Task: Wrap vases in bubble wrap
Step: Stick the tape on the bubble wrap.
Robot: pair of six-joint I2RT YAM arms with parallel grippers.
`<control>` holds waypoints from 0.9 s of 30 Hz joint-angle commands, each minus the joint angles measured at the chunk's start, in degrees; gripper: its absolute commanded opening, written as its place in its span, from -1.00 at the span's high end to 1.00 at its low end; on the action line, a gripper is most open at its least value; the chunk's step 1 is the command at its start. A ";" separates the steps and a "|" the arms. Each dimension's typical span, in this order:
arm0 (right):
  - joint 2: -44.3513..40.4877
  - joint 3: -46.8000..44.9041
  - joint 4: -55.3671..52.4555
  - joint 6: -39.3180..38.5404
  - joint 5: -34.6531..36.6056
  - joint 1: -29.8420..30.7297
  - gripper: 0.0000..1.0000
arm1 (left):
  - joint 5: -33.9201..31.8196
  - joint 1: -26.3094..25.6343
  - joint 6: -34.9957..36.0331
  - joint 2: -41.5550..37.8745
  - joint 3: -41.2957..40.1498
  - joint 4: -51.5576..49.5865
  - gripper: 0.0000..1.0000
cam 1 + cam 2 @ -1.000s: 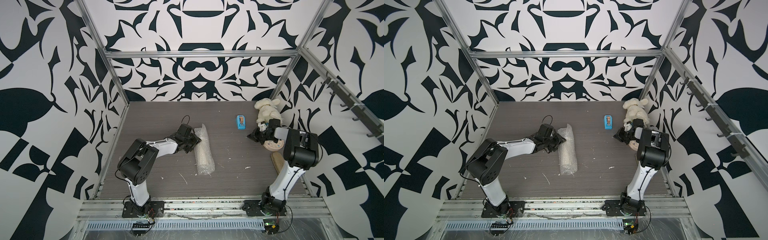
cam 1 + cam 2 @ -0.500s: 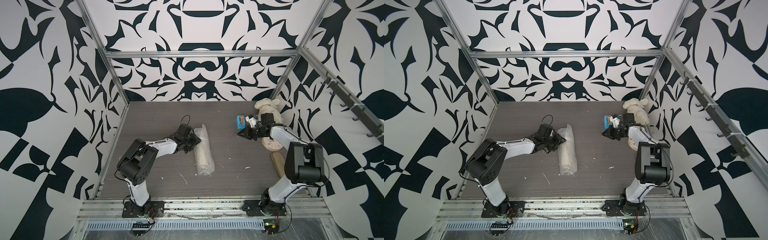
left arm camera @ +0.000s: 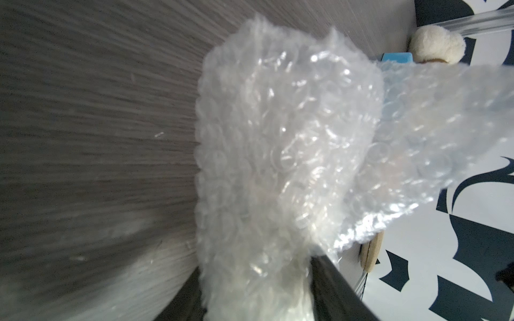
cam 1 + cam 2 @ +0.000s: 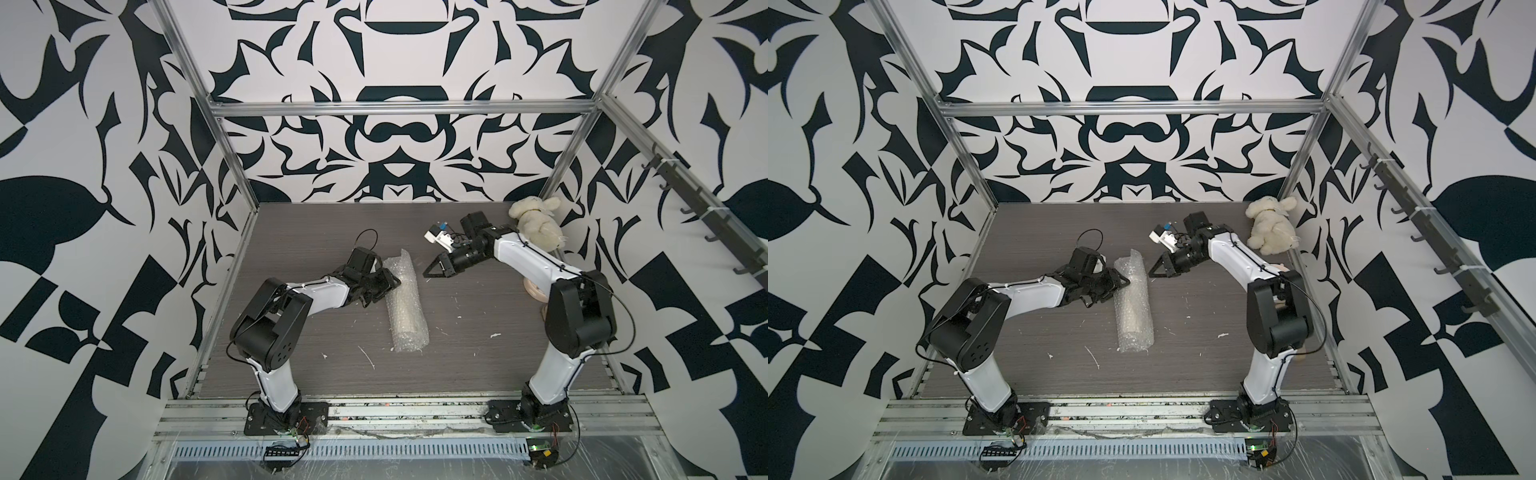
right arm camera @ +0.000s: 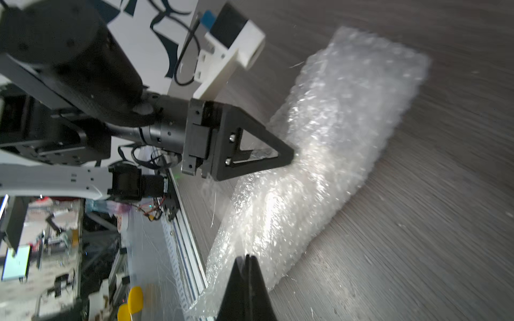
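Bubble wrap [image 4: 405, 309] in both top views: rolled into a long tube around the vase [image 4: 406, 299], lying flat near the middle of the grey wood-grain table [image 4: 478, 365], with its long axis from front to back. Clear and shiny plastic, full of small round bubbles, crumpled at both ends; only a cream tint of the ceramic seen dimly through it. Left gripper [image 4: 392, 283] touching the far half of the tube from the left side. Right gripper [image 4: 428, 274] just beside the far end on the other side, apart from the plastic, pressed together to one sharp black point. White plush toy [image 4: 536, 226] well apart, in the far right corner. Left wrist view: bubble wrap [image 3: 278, 152] passing between two dark fingers [image 3: 338, 290], one on each side, so pinched at a half-wide spread; a loose flap going off to one side; blue tape dispenser [image 3: 396, 58] behind, partly covered. Right wrist view: tube [image 5: 328, 144] on the table, one triangular black finger of the left gripper [image 5: 286, 159] pressed into its side; right gripper [image 5: 247, 266] tips flat against each other, nothing seen between them.
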 commanded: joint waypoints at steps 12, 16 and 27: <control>12.71 16.26 -24.10 -35.51 0.69 5.31 1.00 | 4.48 1.26 5.12 0.39 -2.00 0.64 -0.04; 15.71 18.91 -26.77 -39.07 0.98 6.68 1.00 | 5.52 1.45 5.62 0.65 -2.32 2.03 -0.04; 21.26 25.14 -32.40 -44.19 5.64 9.30 1.00 | 7.31 1.48 6.41 1.45 -2.63 4.64 -0.03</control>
